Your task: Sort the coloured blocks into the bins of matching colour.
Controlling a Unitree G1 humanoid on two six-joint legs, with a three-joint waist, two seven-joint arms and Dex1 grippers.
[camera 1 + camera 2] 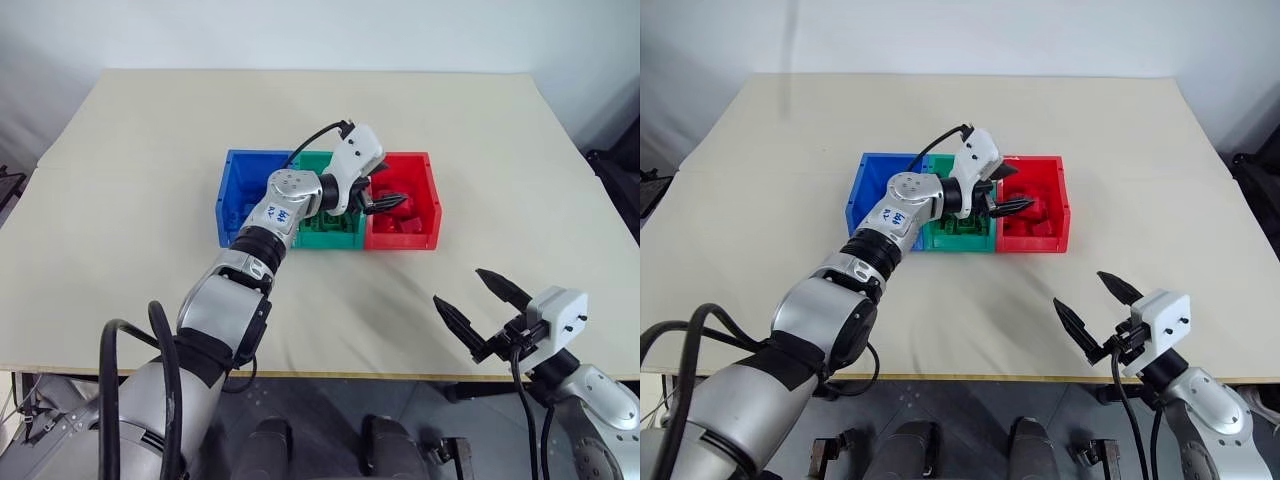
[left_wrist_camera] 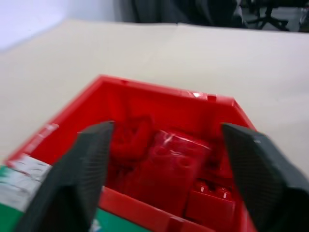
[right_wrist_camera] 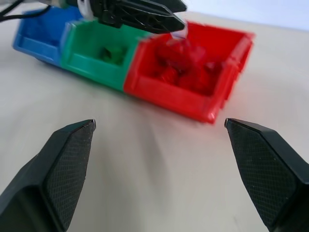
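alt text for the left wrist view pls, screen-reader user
The left tool hangs open over the red bin, its two black fingers spread either side of a pile of red blocks inside. A strip of the green bin adjoins it, and bare beige table stretches beyond.

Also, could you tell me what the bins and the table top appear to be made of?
The bins look like moulded plastic: thin, uniformly coloured walls with a slight sheen, seen on the red bin's rim. The table has a matte beige top, likely laminate or painted board; its thin pale front edge suggests a sheet, though I can't be sure.
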